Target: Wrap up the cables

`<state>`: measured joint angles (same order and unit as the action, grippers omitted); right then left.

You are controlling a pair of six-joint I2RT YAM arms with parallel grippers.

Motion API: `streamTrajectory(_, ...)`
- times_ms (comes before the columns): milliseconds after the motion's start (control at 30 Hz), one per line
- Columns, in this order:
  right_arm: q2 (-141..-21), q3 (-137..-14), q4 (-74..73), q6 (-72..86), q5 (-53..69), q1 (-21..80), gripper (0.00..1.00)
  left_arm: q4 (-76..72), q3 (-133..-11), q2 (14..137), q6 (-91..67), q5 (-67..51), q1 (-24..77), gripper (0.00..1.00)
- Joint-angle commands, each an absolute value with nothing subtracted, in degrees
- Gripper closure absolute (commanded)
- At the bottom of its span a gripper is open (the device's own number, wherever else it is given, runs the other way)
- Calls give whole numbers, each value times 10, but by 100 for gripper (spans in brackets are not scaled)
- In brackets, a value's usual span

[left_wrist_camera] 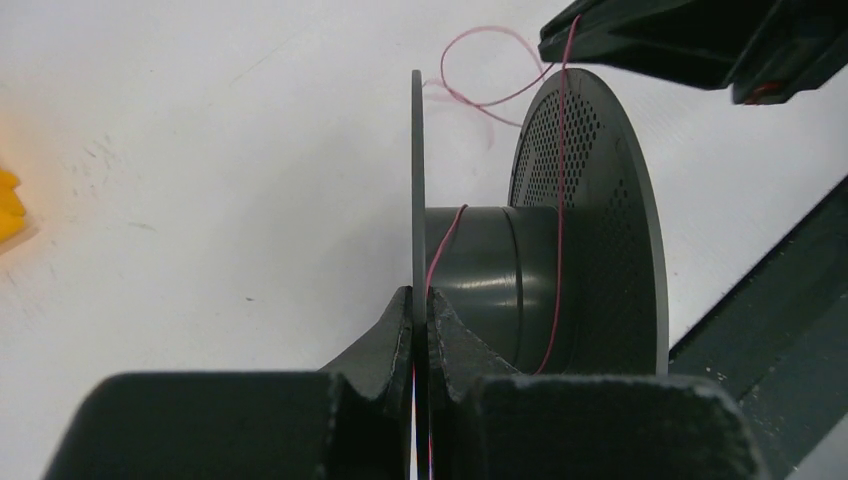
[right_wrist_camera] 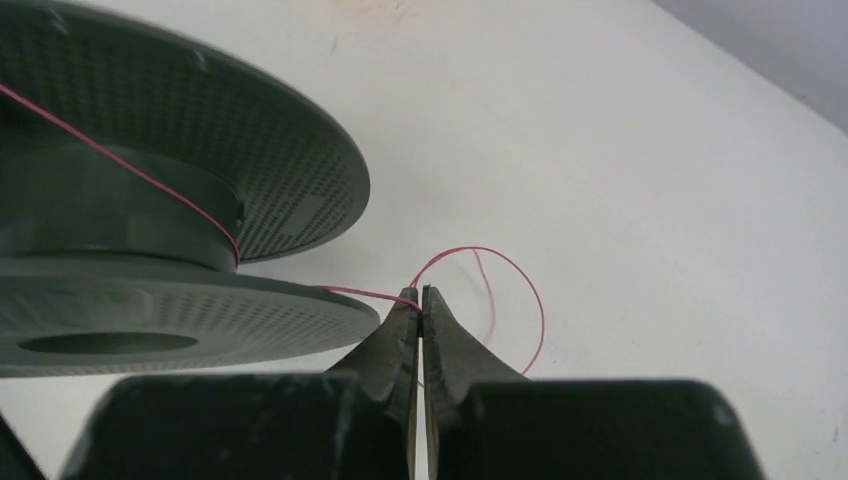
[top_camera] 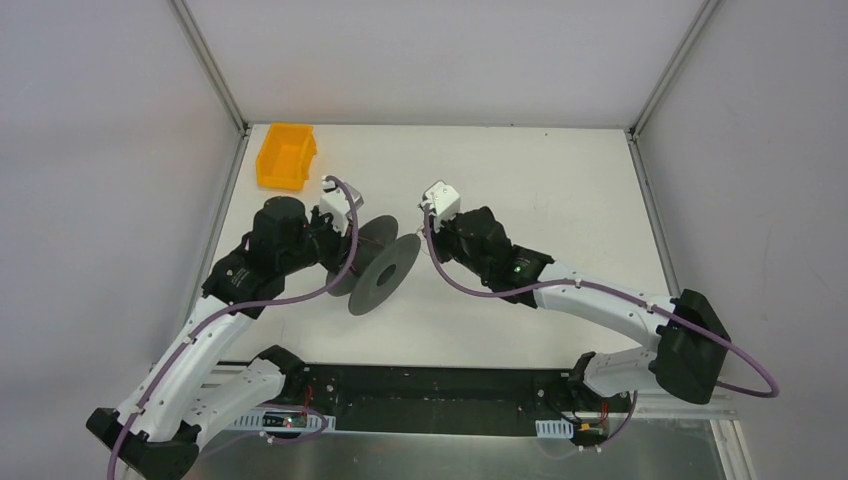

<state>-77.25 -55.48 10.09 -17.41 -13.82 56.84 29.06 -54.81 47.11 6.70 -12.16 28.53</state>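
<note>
The left gripper (left_wrist_camera: 421,300) is pressed together on the near flange of a dark grey plastic spool (left_wrist_camera: 490,270), left of centre on the white table (top_camera: 540,180). A thin reddish wire (left_wrist_camera: 560,180) crosses its hub and perforated far flange. At the spool's 3 o'clock, seen from above, the right gripper (right_wrist_camera: 421,298) pinches the wire, with a loose loop at 1 o'clock of its tips. An orange plastic bin (top_camera: 286,155) sits at the table's 11 o'clock.

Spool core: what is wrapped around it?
Thin red wire crosses the dark grey spool's core in one or two loose strands; no built-up winding shows. The core's far side is out of sight, and the left gripper covers its lower part.
</note>
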Motion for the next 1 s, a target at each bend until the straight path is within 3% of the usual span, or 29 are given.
streamTrajectory(0,-729,-506,145,-137,-95,550,97,327,-614,443,40,-163,287,100)
streamTrajectory(267,-747,-428,233,-67,-68,544,95,332,-668,455,-32,-214,287,100)
streamTrajectory(467,-755,-397,300,-25,-38,543,85,329,-691,456,-76,-212,287,100)
streamTrajectory(967,-786,-311,422,59,-12,543,81,301,-718,439,-162,-113,287,100)
